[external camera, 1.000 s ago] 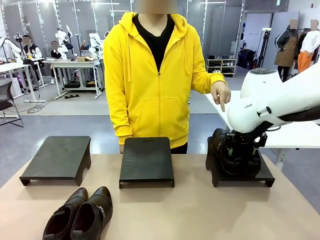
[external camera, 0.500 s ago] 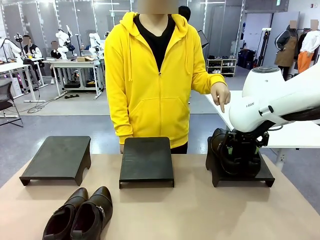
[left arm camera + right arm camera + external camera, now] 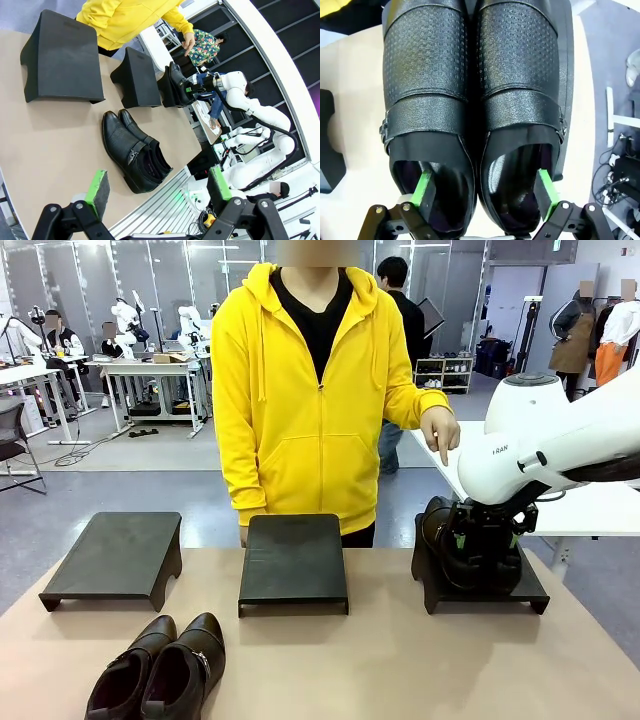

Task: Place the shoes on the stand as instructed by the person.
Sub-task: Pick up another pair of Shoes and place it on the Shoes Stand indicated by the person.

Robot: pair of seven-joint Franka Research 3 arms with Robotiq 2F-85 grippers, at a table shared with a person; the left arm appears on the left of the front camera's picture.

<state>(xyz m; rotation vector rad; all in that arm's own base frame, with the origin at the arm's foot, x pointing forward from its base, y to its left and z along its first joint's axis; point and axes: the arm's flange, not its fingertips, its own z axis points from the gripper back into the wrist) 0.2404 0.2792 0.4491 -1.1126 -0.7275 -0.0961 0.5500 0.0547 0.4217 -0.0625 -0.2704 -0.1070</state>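
Observation:
One pair of black shoes (image 3: 438,527) stands on the right-hand stand (image 3: 530,592). My right gripper (image 3: 478,545) is down on it. In the right wrist view this gripper (image 3: 485,187) is open, one green-padded finger inside each shoe (image 3: 470,75), the two inner walls between them unsqueezed. A second pair of shoes (image 3: 160,672) lies on the table at the near left. Seen from the left wrist, that pair (image 3: 135,152) lies ahead of my open, empty left gripper (image 3: 157,187). The person (image 3: 300,390) in yellow points a finger (image 3: 440,435) down toward the right stand.
Two more black stands sit bare on the tan table, one at the left (image 3: 115,555) and one in the middle (image 3: 293,560). A white table (image 3: 600,508) stands just behind the right stand. The near table area right of the loose pair is free.
My right arm has held still over the right stand; the shoes there have not moved. The person's pointing hand holds still.

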